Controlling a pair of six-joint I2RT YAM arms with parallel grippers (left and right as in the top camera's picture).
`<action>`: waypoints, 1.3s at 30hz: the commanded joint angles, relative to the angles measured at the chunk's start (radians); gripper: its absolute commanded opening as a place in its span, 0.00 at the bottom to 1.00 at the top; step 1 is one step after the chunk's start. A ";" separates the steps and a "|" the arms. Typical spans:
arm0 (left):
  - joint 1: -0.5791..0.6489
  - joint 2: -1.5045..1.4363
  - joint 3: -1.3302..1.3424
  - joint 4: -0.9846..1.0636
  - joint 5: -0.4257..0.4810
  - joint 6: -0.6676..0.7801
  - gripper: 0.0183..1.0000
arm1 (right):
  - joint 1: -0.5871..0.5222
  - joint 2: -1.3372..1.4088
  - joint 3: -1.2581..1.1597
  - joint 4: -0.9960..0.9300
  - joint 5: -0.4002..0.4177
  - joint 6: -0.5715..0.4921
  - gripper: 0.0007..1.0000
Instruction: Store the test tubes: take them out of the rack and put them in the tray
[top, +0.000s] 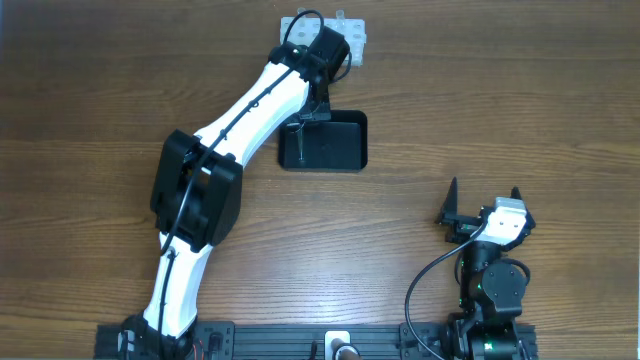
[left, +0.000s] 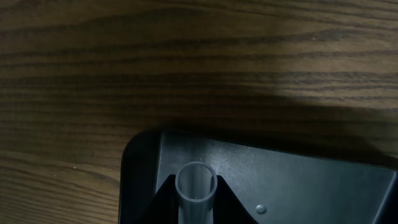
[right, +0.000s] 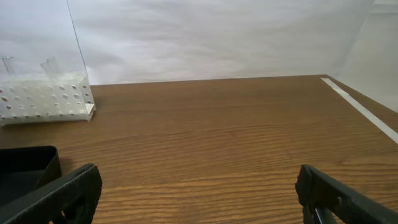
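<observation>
Over the tray (top: 345, 150), near one corner, the left pincer (left: 196, 208) grips a test tube (left: 196, 183); well apart from the tray, the right pincer (right: 199, 196) gapes wide, holding nothing.

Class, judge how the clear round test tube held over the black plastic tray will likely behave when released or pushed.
The clear round test tube looks thin-walled, so it is probably light and breakable. Its smooth cylindrical shape suggests it may slip in a grip and roll on the flat floor of the black plastic tray.
</observation>
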 joint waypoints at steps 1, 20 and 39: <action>-0.003 0.010 0.013 0.002 0.006 0.019 0.06 | -0.007 -0.008 -0.006 -0.002 -0.005 -0.002 0.99; -0.002 -0.064 0.014 0.010 -0.023 0.018 0.32 | -0.007 -0.008 -0.006 -0.002 -0.005 -0.002 0.99; 0.072 -0.037 0.214 0.489 -0.281 0.211 0.62 | -0.007 -0.008 -0.006 -0.002 -0.005 -0.002 0.99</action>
